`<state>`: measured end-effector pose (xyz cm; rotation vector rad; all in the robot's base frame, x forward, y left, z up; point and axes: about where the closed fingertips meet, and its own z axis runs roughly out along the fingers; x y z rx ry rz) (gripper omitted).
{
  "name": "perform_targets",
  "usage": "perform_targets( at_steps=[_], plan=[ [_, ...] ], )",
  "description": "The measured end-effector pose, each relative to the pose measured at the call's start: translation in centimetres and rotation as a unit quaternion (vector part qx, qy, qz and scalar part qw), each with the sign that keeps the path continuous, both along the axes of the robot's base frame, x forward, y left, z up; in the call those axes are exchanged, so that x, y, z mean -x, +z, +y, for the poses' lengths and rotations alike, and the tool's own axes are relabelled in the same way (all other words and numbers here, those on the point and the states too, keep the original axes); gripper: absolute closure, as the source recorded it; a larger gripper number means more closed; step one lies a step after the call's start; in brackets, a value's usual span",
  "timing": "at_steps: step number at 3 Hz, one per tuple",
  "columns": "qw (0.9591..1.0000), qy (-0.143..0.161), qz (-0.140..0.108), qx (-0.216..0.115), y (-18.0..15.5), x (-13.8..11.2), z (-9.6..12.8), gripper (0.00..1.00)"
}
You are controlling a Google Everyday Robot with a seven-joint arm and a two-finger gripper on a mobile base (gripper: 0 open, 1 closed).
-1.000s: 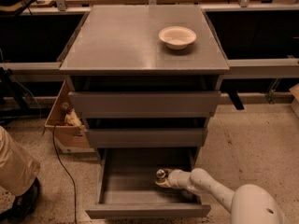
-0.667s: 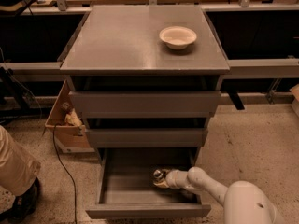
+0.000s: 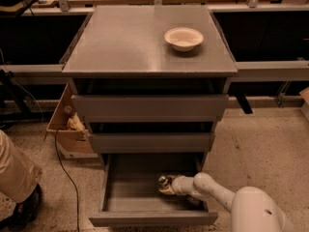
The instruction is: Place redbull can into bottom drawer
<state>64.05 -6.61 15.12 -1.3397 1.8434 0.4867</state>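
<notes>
The bottom drawer [image 3: 145,219] of the grey cabinet is pulled out, a wide shallow grey tray. My white arm reaches into it from the lower right. My gripper [image 3: 164,183] is low inside the drawer, right of its middle, close above the floor. A small silvery round shape [image 3: 162,180] shows at the gripper's tip. It may be the top of the redbull can, but no blue and silver body can be made out.
A cream bowl [image 3: 183,38] sits on the cabinet top [image 3: 120,42]. The top drawer [image 3: 149,108] and middle drawer [image 3: 149,142] stick out slightly above my arm. A cardboard box [image 3: 67,129] and a cable lie left; a person's leg [image 3: 14,175] stands at the far left.
My gripper has shifted slightly to the left inside the bottom drawer. Nothing else has moved.
</notes>
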Motion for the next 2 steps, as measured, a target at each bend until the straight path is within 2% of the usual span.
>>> perform_targets(
  at_steps=[2],
  plan=[
    [0.9999, 0.013, 0.007, -0.007, -0.8, -0.09, 0.72, 0.26]
  ],
)
